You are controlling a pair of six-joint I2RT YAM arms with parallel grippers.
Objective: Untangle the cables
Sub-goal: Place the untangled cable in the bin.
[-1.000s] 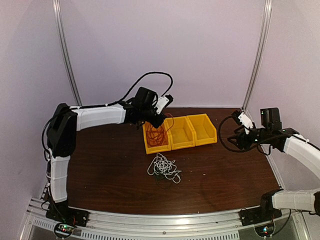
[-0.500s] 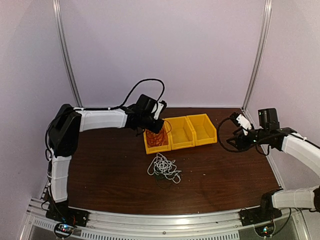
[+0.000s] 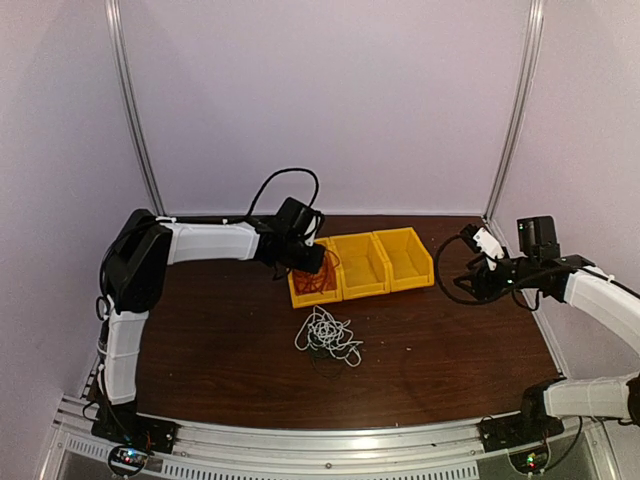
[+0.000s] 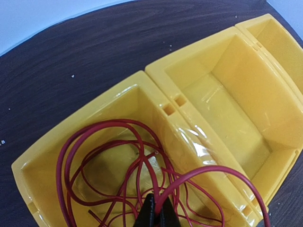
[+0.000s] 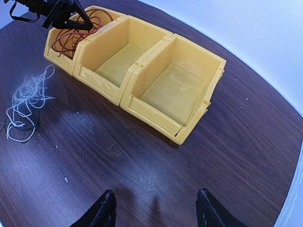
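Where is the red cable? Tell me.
Top view, centre-left: the red cable lies coiled in the leftmost yellow bin, pinched by the left hand.

We can read no writing, label, brand or number here: not on the yellow bins (image 5: 97, 80), the cables (image 3: 328, 335), or the table (image 3: 200, 340).

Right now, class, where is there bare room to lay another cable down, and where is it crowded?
Bare table stretches left of the white cable clump and right of it, before the empty middle bin and right bin. Crowded: the left bin, where the left gripper pinches the red cable, and the clump itself.
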